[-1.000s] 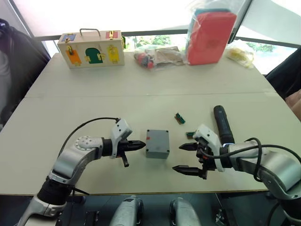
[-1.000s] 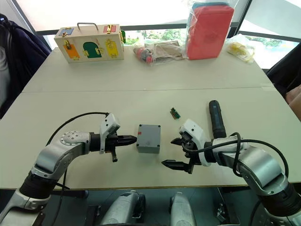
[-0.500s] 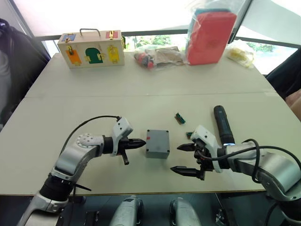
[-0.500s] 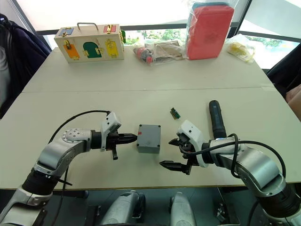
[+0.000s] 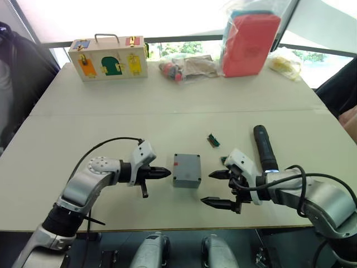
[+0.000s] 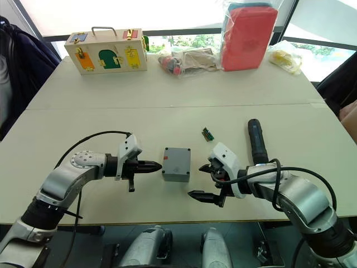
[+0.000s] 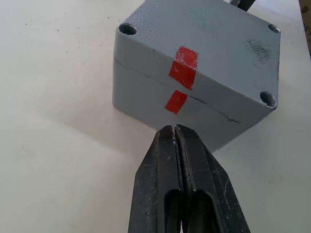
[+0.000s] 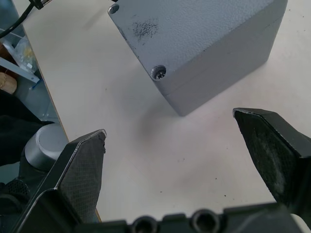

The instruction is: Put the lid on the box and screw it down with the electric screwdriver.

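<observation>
The box (image 5: 186, 170) sits near the table's (image 5: 167, 106) front edge with the lid (image 7: 204, 43) seated on it. Left gripper (image 5: 164, 173) points at its red-marked side, jaws closed, empty. Right gripper (image 5: 218, 188) stands spread wide, empty, just beside the box. The electric screwdriver (image 5: 265, 147) lies beyond the right gripper.

The box (image 5: 187, 170) is plain grey, its lid (image 7: 209, 53) the same grey, with a red stripe (image 7: 181, 77) crossing both. Right of the box lies the black electric screwdriver (image 5: 264, 148). The desk (image 5: 167, 128) is pale beige. Both grippers' fingers are black.
</observation>
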Tool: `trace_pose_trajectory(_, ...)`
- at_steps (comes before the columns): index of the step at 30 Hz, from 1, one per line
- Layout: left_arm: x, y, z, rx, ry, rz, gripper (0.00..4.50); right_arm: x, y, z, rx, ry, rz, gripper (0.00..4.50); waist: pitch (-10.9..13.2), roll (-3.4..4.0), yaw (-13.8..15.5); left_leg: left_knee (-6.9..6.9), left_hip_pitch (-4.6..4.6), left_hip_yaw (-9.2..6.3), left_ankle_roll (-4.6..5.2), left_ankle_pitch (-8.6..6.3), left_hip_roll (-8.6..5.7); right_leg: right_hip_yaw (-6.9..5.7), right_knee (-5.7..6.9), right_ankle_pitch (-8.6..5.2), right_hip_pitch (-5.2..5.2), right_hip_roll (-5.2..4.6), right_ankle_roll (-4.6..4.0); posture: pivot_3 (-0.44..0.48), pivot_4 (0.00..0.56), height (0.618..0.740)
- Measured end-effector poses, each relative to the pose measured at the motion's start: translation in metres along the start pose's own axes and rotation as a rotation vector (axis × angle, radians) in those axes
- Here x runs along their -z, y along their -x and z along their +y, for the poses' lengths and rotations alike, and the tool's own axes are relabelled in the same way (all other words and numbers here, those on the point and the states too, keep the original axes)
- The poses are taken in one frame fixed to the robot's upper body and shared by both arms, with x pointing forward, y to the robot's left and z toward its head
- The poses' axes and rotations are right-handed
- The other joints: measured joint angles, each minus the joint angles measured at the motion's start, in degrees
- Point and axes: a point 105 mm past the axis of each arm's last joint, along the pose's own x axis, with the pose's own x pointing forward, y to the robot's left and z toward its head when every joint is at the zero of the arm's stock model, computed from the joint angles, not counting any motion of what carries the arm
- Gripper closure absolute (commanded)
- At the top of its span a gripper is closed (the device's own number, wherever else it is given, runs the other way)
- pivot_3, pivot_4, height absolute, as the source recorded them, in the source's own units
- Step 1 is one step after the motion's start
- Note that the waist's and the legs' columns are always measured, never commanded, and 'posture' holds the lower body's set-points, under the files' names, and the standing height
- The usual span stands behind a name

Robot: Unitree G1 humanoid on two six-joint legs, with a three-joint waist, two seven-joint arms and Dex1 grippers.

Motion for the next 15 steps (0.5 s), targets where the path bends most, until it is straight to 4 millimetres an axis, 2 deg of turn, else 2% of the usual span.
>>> trace_pose_trajectory(6, -0.003, -0.002, 0.002, 0.0, -0.003, -0.01, 4.5, -0.007, -0.006, 0.0, -0.006, 0.028, -0.012, 0.02, 0.0, 0.0, 0.1, 0.01, 0.0, 0.0, 0.0, 0.0, -0.01, 0.0, 0.0, 0.0, 0.02, 0.0, 0.0, 0.0, 0.15, 0.74)
trace_pose_trajectory(15, -0.009, -0.015, 0.004, 0.01, -0.011, -0.044, 4.5, -0.001, -0.007, 0.009, -0.033, 0.006, 0.015, 0.02, 0.0, -0.01, 0.1, 0.05, 0.0, 0.0, 0.0, 0.0, -0.01, -0.01, 0.01, 0.0, 0.04, 0.01, 0.0, 0.0, 0.15, 0.74)
